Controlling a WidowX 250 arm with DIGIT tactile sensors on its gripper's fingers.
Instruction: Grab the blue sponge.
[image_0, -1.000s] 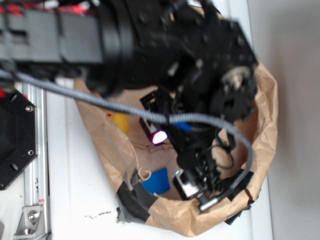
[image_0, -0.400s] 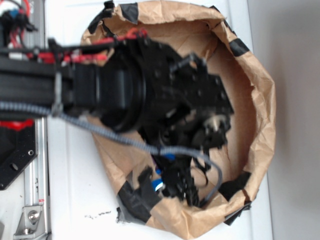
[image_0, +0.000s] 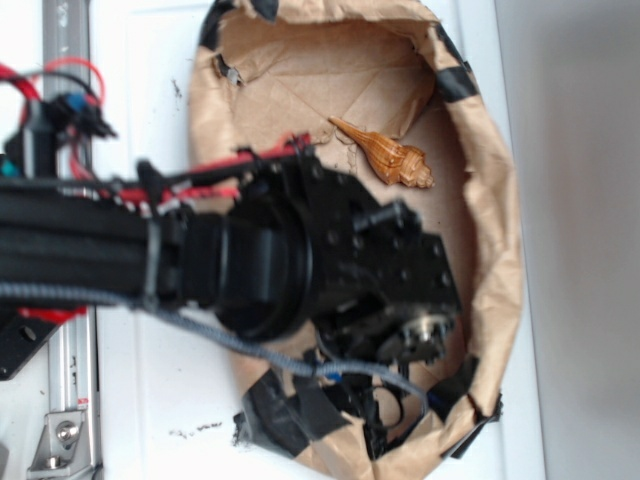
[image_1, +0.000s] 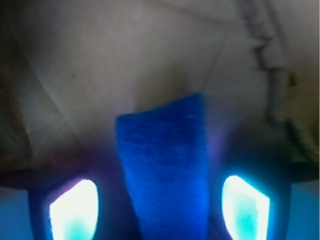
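In the wrist view the blue sponge (image_1: 162, 150) lies on brown paper and runs from the middle of the picture down to the bottom edge. My gripper (image_1: 159, 212) is open. Its two glowing fingertips (image_1: 74, 210) stand on either side of the sponge, with a dark gap between each one and the sponge. In the exterior view the black arm (image_0: 330, 270) reaches into the paper bag, and the gripper (image_0: 380, 410) is low at the bag's near end. There the arm and cable hide the sponge.
The crumpled brown paper bag (image_0: 500, 250) walls in the area and has black tape patches (image_0: 285, 410) on its near rim. An orange-brown spiral seashell (image_0: 385, 152) lies at the far side of the bag. A metal rail (image_0: 65, 400) runs along the left.
The arm has swung toward the bag's near end, uncovering the seashell and covering the yellow toy. The gripper has come down over the sponge, which the arm now hides in the exterior view.
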